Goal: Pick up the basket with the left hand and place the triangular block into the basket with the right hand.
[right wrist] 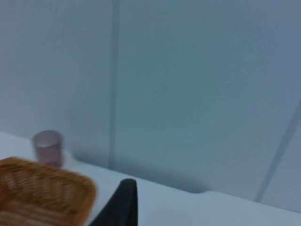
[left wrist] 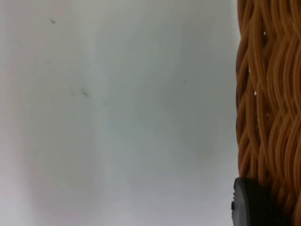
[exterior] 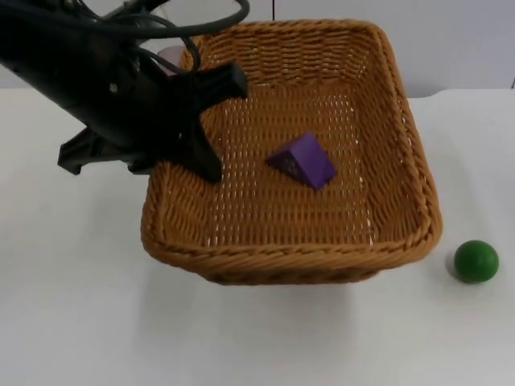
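One basket holding one purple triangular block, left tool clamped on its rim, one green ball beside

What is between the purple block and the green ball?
In the top view, the basket's woven right wall stands between the purple triangular block, which lies inside, and the green ball outside, then a bare strip of white table.

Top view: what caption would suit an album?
Left gripper holds woven wicker basket; purple triangular block inside, green ball beside.
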Tool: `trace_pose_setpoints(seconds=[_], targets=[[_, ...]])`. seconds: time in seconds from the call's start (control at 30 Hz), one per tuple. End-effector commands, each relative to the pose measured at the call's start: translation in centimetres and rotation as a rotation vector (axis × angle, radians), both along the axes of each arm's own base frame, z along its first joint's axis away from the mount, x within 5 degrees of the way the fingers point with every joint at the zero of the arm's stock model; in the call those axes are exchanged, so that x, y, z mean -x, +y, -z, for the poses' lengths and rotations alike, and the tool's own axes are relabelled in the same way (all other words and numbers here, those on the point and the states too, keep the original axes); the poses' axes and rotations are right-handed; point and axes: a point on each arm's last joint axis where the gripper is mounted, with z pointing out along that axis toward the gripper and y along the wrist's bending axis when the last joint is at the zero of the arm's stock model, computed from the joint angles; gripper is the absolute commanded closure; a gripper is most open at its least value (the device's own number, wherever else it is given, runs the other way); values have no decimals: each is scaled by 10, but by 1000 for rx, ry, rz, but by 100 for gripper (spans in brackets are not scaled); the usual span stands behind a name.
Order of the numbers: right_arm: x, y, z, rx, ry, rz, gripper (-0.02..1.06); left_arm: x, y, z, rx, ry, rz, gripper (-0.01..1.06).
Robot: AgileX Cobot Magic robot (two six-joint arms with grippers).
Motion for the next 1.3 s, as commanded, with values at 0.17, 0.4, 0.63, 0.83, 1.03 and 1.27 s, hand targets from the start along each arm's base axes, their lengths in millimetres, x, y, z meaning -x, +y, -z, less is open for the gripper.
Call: trace_pose_setpoints(seconds=[0.17, 0.4, 0.63, 0.83, 1.03, 1.27], targets=[[2, -17, 3, -20, 39, 117, -1, -4, -4, 18, -9, 49, -5, 104], [-5, -17, 6, -29, 68, 119, -1, -16, -5, 37, -24, 31, -53, 104], [-5, -17, 7, -27, 78, 120, -1, -44, -24, 57, -20, 86, 71, 104], [-5, -18, 9, -14, 91, 124, -1, -61, -27, 73, -21, 84, 45, 104], [-4, -18, 11, 3, 116, 121, -1, -66, -26, 86, -35, 69, 8, 104], [-4, -18, 11, 3, 116, 121, -1, -66, -25, 99, -51, 90, 11, 104]])
